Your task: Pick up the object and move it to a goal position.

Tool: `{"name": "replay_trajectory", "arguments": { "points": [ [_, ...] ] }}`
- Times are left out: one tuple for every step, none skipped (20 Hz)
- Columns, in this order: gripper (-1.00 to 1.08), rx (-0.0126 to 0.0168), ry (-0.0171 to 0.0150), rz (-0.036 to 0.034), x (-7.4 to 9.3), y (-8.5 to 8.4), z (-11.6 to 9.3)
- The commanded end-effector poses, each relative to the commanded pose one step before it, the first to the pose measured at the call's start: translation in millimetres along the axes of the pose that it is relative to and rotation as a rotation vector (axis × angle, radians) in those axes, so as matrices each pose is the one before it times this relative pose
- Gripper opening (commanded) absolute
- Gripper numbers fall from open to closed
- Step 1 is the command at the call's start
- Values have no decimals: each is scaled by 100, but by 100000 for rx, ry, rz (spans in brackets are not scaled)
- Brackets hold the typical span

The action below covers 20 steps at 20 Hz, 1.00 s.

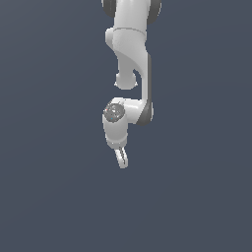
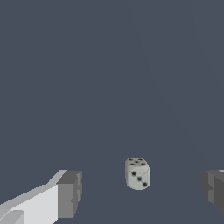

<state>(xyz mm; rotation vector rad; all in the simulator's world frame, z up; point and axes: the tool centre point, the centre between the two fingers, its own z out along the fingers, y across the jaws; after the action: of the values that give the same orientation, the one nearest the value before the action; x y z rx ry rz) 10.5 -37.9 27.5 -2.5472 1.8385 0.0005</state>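
Observation:
The object [image 2: 138, 173] is a small pale grey die with black pips, seen in the wrist view. It sits between my two dark finger pads [image 2: 70, 192], apart from both. My gripper [image 2: 141, 193] is open, with a wide gap on each side of the die. In the exterior view the white arm hangs down from the top, and the gripper [image 1: 121, 160] points downward near the middle. The die does not show in the exterior view.
A plain dark grey-blue surface [image 1: 197, 197] fills both views. No other objects, containers or edges show.

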Motion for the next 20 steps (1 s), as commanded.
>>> {"name": "replay_trajectory", "arguments": {
  "points": [
    [100, -4, -4, 95, -21, 24, 1141],
    [100, 3, 6, 48, 20, -6, 288],
    [100, 0, 0, 0, 1, -25, 213],
    [100, 0, 0, 0, 9, -29, 140],
    [100, 0, 0, 0, 12, -26, 74],
    [100, 0, 0, 0, 6, -11, 22],
    [-100, 0, 0, 0, 0, 0, 0],
    [-100, 0, 0, 0, 0, 0, 0],
    [-100, 0, 0, 0, 0, 0, 0],
    [-100, 0, 0, 0, 0, 0, 0],
    [-100, 0, 0, 0, 0, 0, 0],
    [-100, 0, 0, 0, 0, 0, 0],
    [-100, 0, 0, 0, 0, 0, 0],
    [-100, 0, 0, 0, 0, 0, 0],
    [-100, 0, 0, 0, 0, 0, 0],
    [-100, 0, 0, 0, 0, 0, 0],
    [-100, 74, 36, 53, 32, -7, -81],
    [-100, 0, 0, 0, 5, 3, -29],
    [-100, 0, 0, 0, 16, 8, -86],
    [-100, 0, 0, 0, 26, 13, -143]
  ]
}}
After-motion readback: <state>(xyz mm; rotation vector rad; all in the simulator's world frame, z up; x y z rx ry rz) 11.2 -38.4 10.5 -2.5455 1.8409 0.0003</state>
